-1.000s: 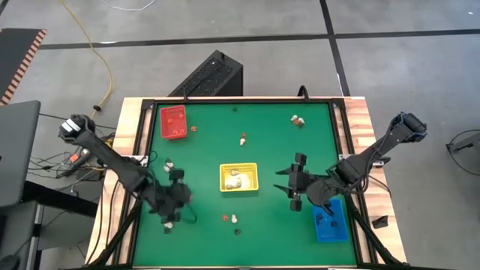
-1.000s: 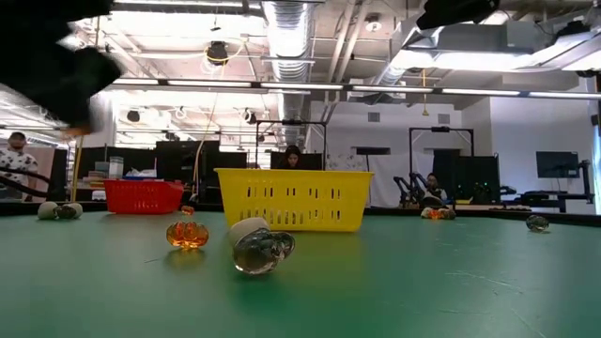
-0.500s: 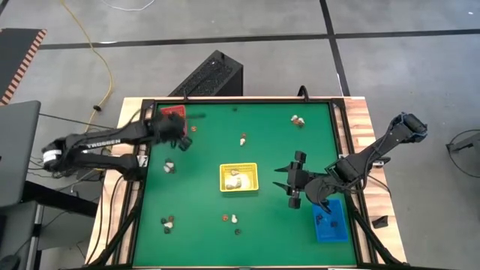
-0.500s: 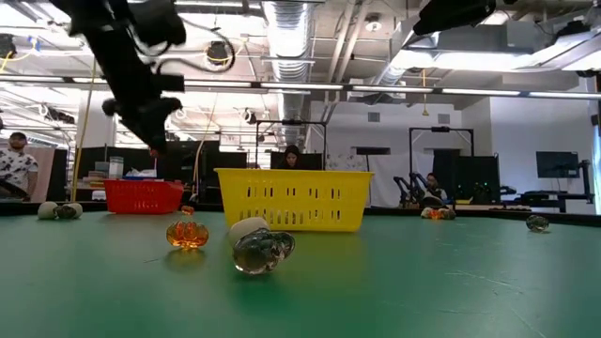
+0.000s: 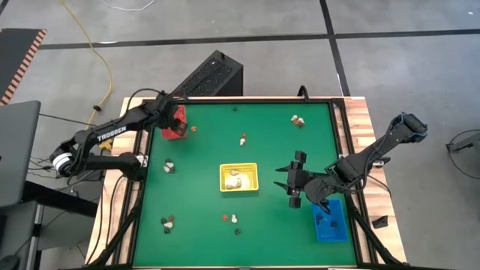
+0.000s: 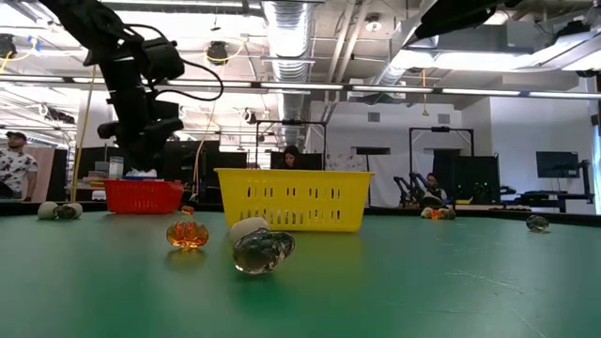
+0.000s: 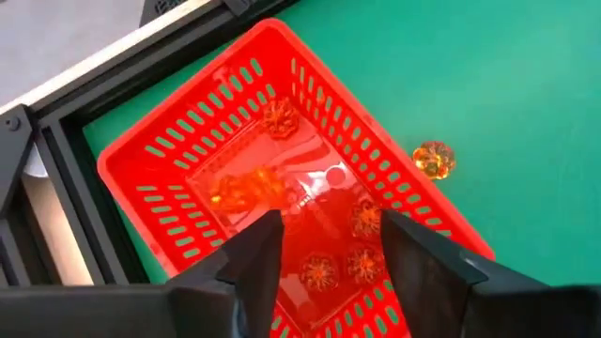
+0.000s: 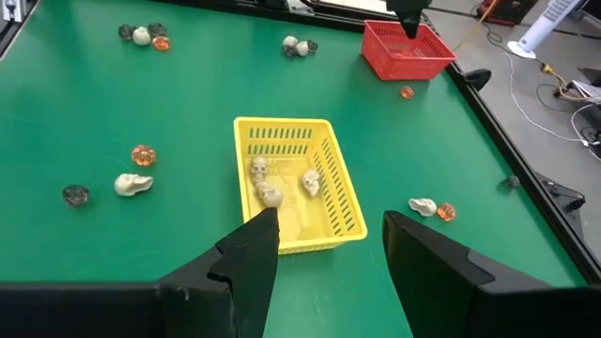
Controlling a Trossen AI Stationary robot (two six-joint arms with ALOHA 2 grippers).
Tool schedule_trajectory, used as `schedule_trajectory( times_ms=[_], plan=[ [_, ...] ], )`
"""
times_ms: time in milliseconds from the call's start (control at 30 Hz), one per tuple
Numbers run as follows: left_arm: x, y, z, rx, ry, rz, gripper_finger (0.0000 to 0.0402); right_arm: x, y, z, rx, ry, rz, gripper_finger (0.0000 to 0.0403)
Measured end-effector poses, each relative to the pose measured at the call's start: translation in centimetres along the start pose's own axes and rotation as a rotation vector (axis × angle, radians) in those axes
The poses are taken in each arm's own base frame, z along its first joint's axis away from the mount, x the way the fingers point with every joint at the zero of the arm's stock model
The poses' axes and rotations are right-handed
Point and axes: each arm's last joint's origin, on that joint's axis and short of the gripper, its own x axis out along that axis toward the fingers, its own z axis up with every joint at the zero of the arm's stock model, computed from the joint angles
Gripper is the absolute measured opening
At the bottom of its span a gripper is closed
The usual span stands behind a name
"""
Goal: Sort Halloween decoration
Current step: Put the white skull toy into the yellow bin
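Holding orange pumpkins (image 7: 319,272), red tray (image 7: 178,160); yellow tray (image 8: 338,202), cream skulls (image 8: 268,192).

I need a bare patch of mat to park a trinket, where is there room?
The widest bare mat lies between the yellow tray and the right tool, and up toward the far edge between the red tray and the trinkets at the far right. It is crowded near the front trinkets.
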Motion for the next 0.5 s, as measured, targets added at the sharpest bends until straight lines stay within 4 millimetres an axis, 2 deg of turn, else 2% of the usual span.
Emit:
schedule_trajectory(
  times_ms=[67, 167, 233, 300, 367, 500],
  plan=[
    [-0.4, -0.1, 0.1, 0.017, 0.032, -0.035, 0.0187, 0.0, 0.0, 0.0, 0.0, 0.0, 0.0, 0.0221],
    [-1.5, -1.1, -0.1, 0.064, 0.094, -0.243, 0.0194, 0.0, 0.0, 0.0, 0.003, 0.0, 0.0, 0.0221],
    [-2.4, -2.4, -1.0, 0.09, 0.168, -0.416, 0.0193, 0.0, 0.0, 0.0, 0.004, 0.0, 0.0, 0.0221],
    [-3.5, -3.8, -2.1, 0.13, 0.248, -0.517, 0.019, 0.0, 0.0, 0.0, 0.007, 0.001, 0.0, 0.0221],
    [-4.6, -5.3, -3.5, 0.195, 0.313, -0.534, 0.0187, 0.1, 0.1, 0.0, 0.011, 0.003, -0.001, 0.0221],
    [-6.3, -7.6, -6.0, 0.275, 0.363, -0.408, 0.0181, 0.2, 0.1, -0.1, 0.048, 0.005, -0.002, 0.0221]
  ],
)
